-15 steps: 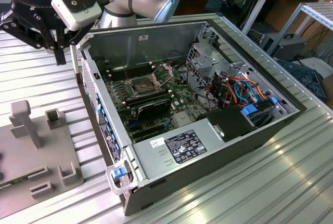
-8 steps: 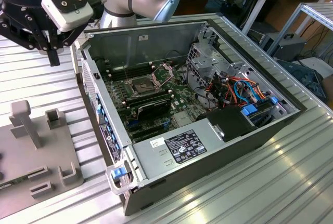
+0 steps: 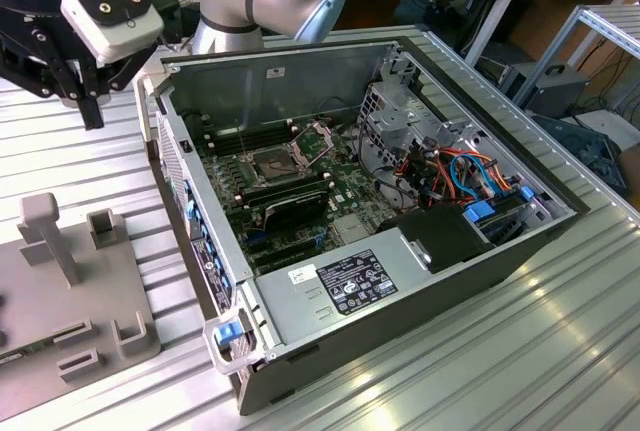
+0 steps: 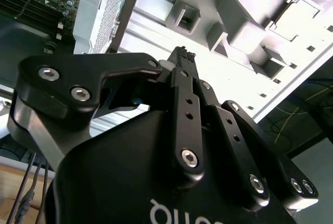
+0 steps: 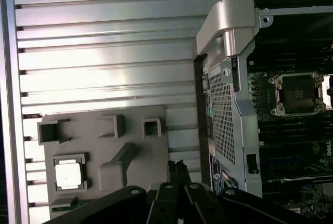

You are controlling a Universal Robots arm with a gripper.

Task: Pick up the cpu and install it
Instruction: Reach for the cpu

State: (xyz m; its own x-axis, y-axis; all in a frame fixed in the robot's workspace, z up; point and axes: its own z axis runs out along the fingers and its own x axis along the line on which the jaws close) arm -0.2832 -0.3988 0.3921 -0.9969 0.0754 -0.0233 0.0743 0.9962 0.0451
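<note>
On the grey holder (image 5: 132, 141): cpu (image 5: 68, 174) lying in a square pocket.
Gripper (image 5: 177, 168): fingers together, holding nothing, hanging beside the case (image 5: 229, 104).
Socket (image 5: 297, 94): frame raised open.

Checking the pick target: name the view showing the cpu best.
The first wrist view: the cpu lies face-on in its square nest on the grey fixture plate. The second wrist view shows that nest obliquely, in glare; the exterior view cuts the plate at its edge.
</note>
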